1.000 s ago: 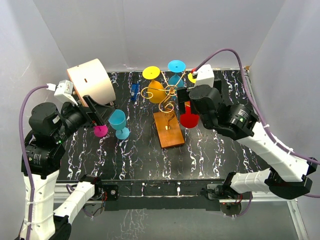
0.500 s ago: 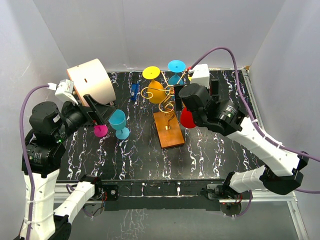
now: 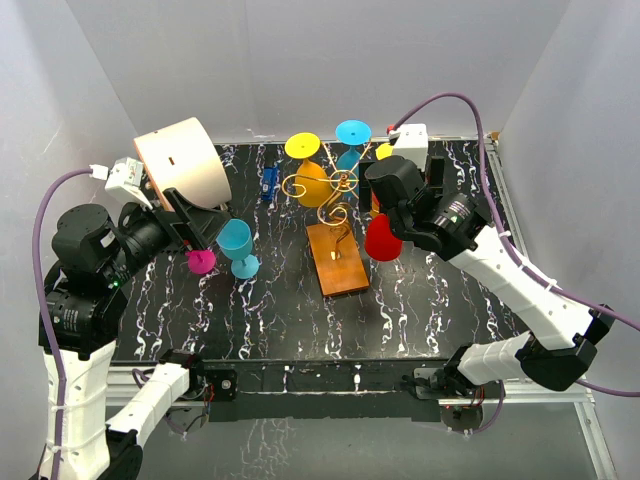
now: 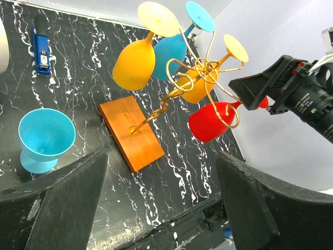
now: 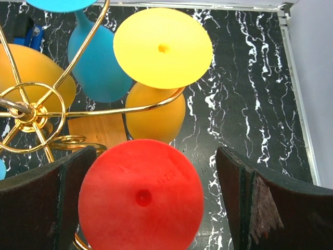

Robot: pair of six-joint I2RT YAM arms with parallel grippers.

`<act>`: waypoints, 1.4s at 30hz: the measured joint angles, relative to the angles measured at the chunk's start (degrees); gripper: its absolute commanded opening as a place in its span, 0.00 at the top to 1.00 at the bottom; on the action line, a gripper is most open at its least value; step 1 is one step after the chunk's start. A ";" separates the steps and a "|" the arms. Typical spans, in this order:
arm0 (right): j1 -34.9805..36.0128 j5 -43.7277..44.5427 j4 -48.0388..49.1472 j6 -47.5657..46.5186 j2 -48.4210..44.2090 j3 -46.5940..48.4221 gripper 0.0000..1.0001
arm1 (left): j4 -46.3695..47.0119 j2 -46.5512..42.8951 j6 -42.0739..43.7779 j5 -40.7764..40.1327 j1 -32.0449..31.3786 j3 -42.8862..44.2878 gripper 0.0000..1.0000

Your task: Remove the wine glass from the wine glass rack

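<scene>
The wine glass rack (image 3: 335,195), gold wire on an orange-brown wooden base (image 3: 337,260), stands mid-table. Several glasses hang upside down from it, among them a red glass (image 3: 382,240) on the right arm. My right gripper (image 3: 383,208) is open above it. In the right wrist view the red foot (image 5: 140,195) lies between the open fingers (image 5: 270,203), and I cannot tell whether the left finger touches it. My left gripper (image 3: 205,228) is open and empty at the left. The left wrist view shows the rack (image 4: 200,70) and the red glass (image 4: 210,120).
A teal glass (image 3: 238,247) stands upright left of the rack, with a pink glass (image 3: 201,262) beside it. A peach drum (image 3: 183,165) sits at the back left. A small blue object (image 3: 268,183) lies behind. Yellow (image 5: 163,47) and blue (image 5: 99,65) glasses hang close to the red one.
My right wrist has swung round and moved back, so the gripper now stands over the red glass's foot. The red glass still hangs on the rack. The left arm has not moved.
</scene>
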 measured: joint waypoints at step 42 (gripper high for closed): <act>-0.90 -19.12 6.93 -7.02 -8.11 -2.54 0.38 | 0.11 -0.42 -1.29 0.44 0.00 -0.98 0.16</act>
